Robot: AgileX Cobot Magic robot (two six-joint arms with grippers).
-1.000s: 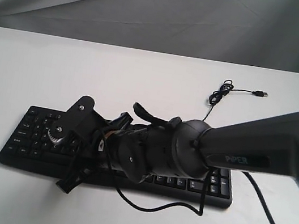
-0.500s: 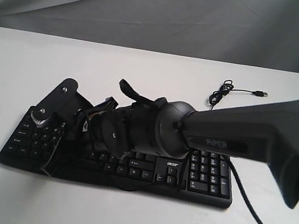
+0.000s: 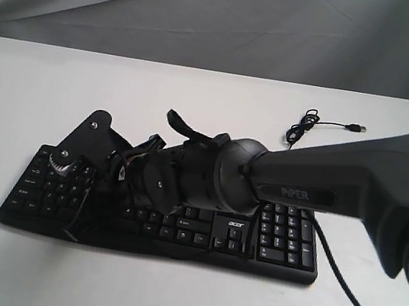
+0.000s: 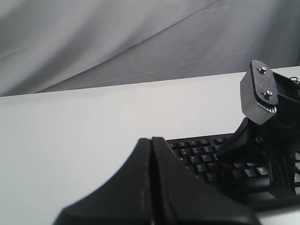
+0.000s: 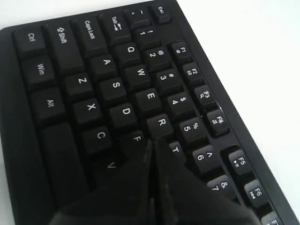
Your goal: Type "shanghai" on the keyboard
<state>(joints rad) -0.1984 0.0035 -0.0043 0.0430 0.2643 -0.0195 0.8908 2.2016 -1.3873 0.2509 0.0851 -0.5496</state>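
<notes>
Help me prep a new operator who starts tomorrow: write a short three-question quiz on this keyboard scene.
1. True or false: the right gripper has its fingers closed together.
2. In the right wrist view, which key of the keyboard is nearest the right gripper's tip? A) Esc B) F C) Ctrl
3. Fill in: the plug at the end of the cable lies loose on the ___.
Key: 1 true; 2 B; 3 table.
</notes>
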